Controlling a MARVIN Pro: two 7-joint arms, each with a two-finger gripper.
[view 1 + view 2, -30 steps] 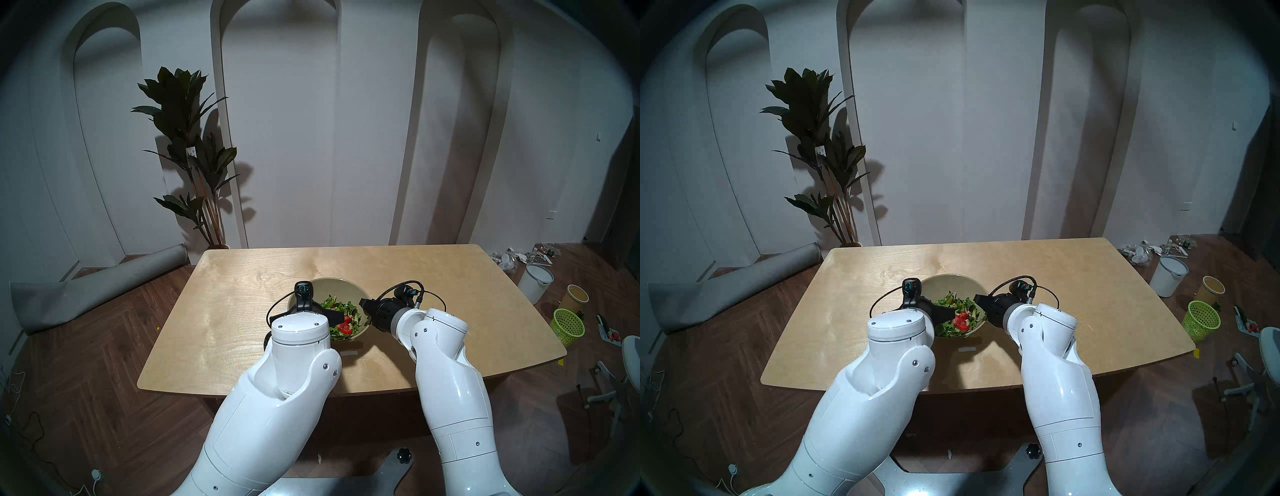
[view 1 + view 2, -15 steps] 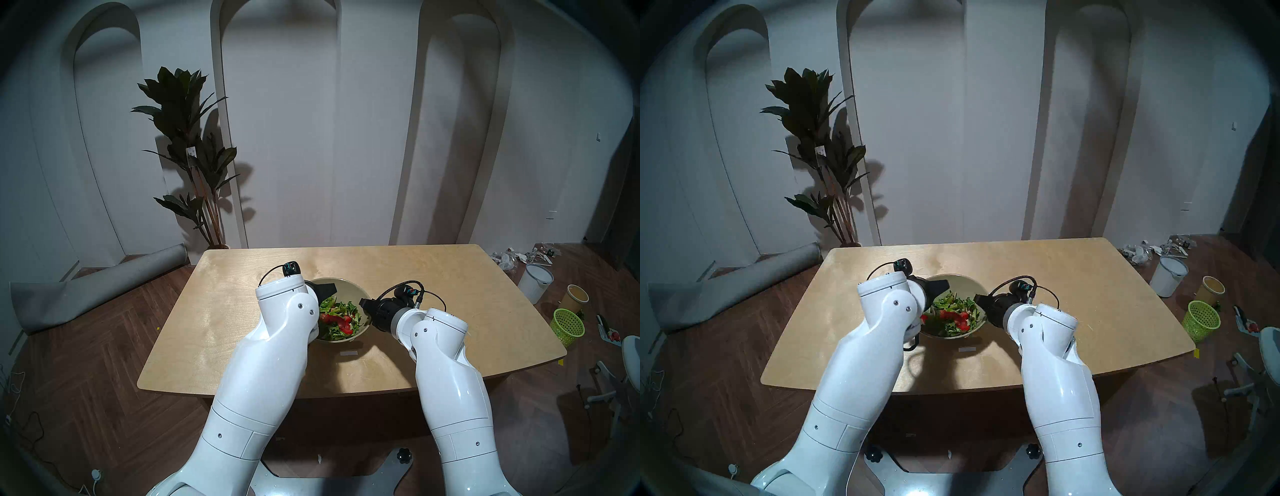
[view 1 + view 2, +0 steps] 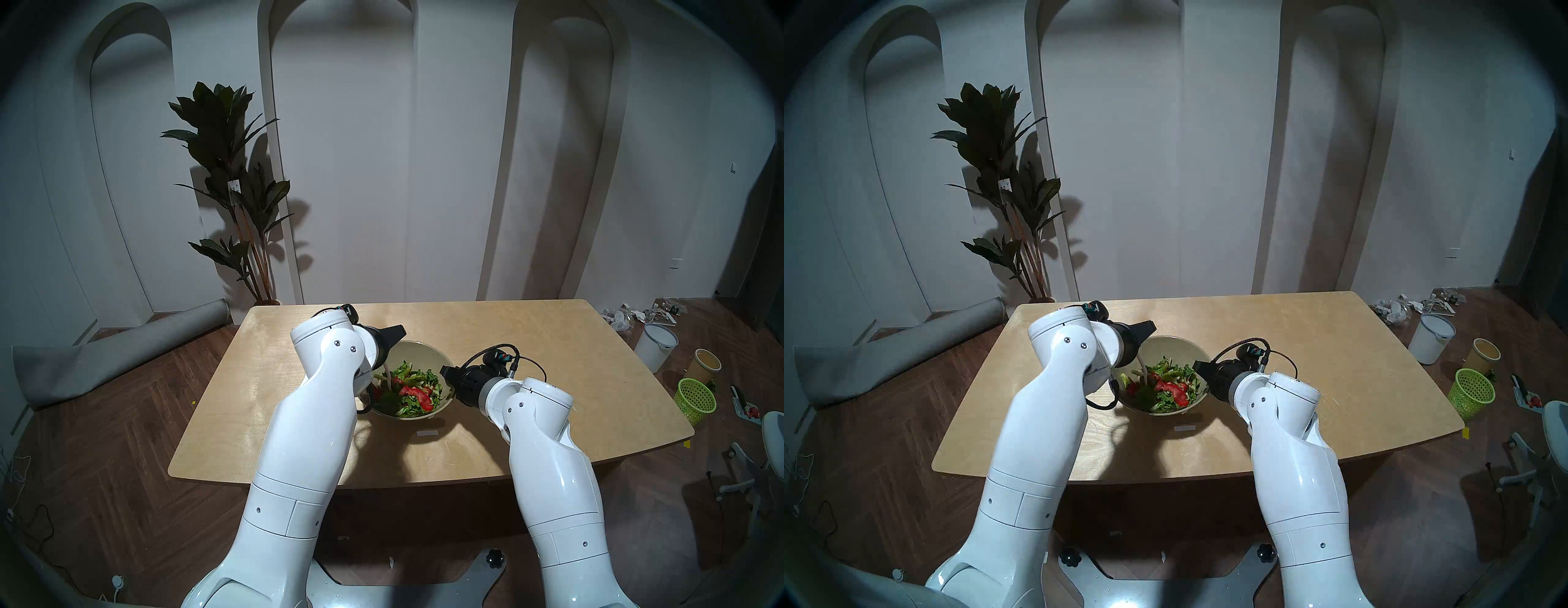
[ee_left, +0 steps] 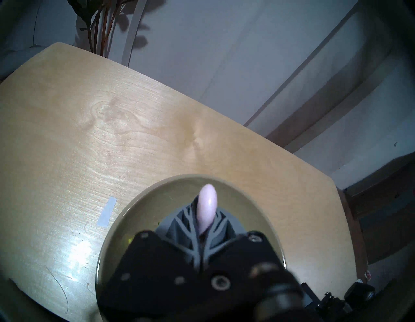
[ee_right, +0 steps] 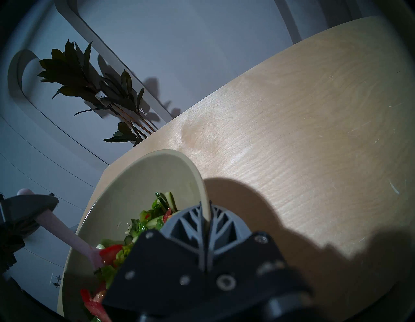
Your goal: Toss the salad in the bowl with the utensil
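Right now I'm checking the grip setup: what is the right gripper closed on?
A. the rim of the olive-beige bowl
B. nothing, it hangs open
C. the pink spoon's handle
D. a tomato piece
A: in the right wrist view the right gripper pinches the bowl at its rim, while the pink spoon sits in the left gripper.

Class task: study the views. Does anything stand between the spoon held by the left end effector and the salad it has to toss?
Nothing visible does. The left end effector grips the pink spoon, whose lower end already lies in the salad inside the bowl.
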